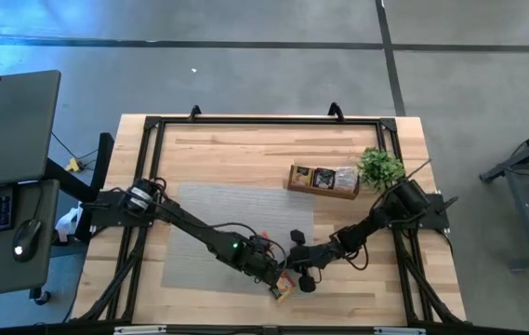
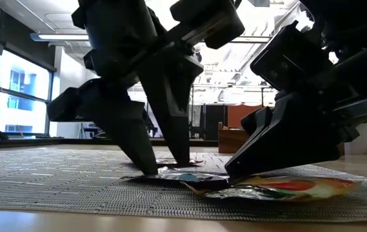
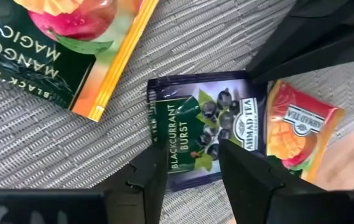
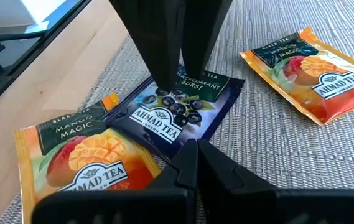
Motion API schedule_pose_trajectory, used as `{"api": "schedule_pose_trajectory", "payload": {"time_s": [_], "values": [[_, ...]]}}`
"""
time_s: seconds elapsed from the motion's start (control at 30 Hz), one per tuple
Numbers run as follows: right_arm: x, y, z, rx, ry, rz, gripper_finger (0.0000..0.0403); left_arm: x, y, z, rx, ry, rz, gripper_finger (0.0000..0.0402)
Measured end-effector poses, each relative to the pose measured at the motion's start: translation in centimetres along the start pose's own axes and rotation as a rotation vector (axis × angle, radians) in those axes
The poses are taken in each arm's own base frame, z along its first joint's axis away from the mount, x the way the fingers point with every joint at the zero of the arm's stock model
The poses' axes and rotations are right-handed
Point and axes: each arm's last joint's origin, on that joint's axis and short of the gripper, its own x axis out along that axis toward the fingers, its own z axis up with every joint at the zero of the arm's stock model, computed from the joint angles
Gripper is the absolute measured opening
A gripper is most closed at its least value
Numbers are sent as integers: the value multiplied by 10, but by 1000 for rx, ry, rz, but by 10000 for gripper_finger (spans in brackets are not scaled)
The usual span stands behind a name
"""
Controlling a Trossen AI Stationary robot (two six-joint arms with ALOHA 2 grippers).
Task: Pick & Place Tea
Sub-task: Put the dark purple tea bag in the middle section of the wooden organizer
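Landmark: dark Blackcurrant Burst sachet (image 3: 204,134), flat on the grey woven mat (image 1: 236,209) at the near edge of the counter (image 1: 218,149).
Left gripper (image 3: 192,168): directly above the blackcurrant sachet, jaws apart, tips straddling it on the mat.
Right gripper (image 4: 195,158): opposite, at the sachet's near edge, jaws together, holding nothing.
Other tea: two orange Mango Magic sachets (image 4: 313,71) (image 4: 86,155), one on each side of the blackcurrant sachet, the latter touching it.
Wooden tray (image 1: 323,180): well beyond the sachet, beside the small plant (image 1: 379,167), already holding sachets.
Step in hand: picking, apparently; the sachet is not yet gripped.
Next move: probably calls for the left jaws to close on the thin packet, then lift towards the tray.
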Motion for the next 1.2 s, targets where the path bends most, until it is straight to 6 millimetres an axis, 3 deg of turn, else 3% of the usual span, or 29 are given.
{"api": "schedule_pose_trajectory", "payload": {"time_s": [0.17, 0.3, 0.43, 0.6, 0.7, 0.8, 1.2], "values": [[0, 0, 0, 0, 0, 0, 1, -3, -4, 1, 3, -26, 9, 144], [0, -1, 0, 0, 3, 3, 1, -18, -16, 3, 13, -31, 41, 144], [0, -1, 0, 0, 3, 5, 1, -32, -21, -2, 15, -50, 95, 144], [0, -1, 0, 2, 2, 6, 1, -34, -22, -12, -35, -80, 95, 144], [0, -1, 0, 3, 2, 6, 1, -29, -20, -21, -97, -56, 92, 144], [0, -1, 0, 3, 1, 6, 1, -5, -10, -24, -146, -56, 148, 144], [0, -1, -1, 0, 1, 7, 1, 5, -16, -16, -104, -88, 42, 140]]}}
